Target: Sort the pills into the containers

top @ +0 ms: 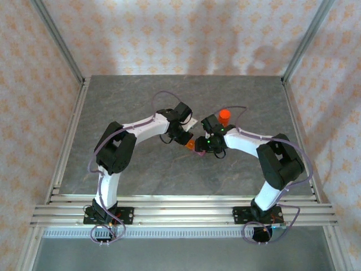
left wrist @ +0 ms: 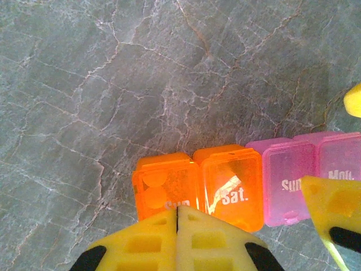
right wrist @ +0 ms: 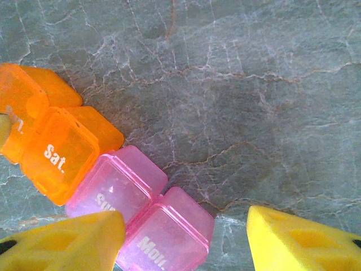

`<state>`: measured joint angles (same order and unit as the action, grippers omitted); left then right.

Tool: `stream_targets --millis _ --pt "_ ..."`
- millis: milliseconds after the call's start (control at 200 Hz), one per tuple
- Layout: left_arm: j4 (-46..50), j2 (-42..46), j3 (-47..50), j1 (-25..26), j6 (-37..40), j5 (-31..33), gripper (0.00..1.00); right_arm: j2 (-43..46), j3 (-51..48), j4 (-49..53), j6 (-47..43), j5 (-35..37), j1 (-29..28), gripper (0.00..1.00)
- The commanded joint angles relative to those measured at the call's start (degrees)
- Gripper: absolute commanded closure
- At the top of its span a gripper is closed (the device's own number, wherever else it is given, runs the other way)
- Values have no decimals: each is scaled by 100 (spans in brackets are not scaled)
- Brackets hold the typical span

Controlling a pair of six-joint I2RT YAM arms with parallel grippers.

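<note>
Both were busy: left gripper (left wrist: 177, 212) pinched shut at six o'clock of the orange containers (left wrist: 228, 186), right gripper (right wrist: 186, 223) half-open over the pink containers (right wrist: 121, 183); steady, square pressure seemed wise.

A robot test cell in a lab: a grey marble-patterned tabletop (top: 141, 107) is boxed in by silver aluminium frame posts (top: 59, 39) and beige floral-patterned wall panels (top: 186, 34). A white-and-black left robot arm (top: 115, 152) and matching right robot arm (top: 276, 161) are bolted to slotted aluminium rails (top: 180, 212).
</note>
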<state>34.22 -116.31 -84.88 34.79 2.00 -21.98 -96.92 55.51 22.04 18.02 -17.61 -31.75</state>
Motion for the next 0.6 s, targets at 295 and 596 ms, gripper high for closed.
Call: stream_targets --millis 295,596 --pt "117 176 200 37 23 24 100 -385 -79 189 59 538 10 39" --pt "203 250 240 46 37 -6 100 -421 -72 187 65 547 2 39"
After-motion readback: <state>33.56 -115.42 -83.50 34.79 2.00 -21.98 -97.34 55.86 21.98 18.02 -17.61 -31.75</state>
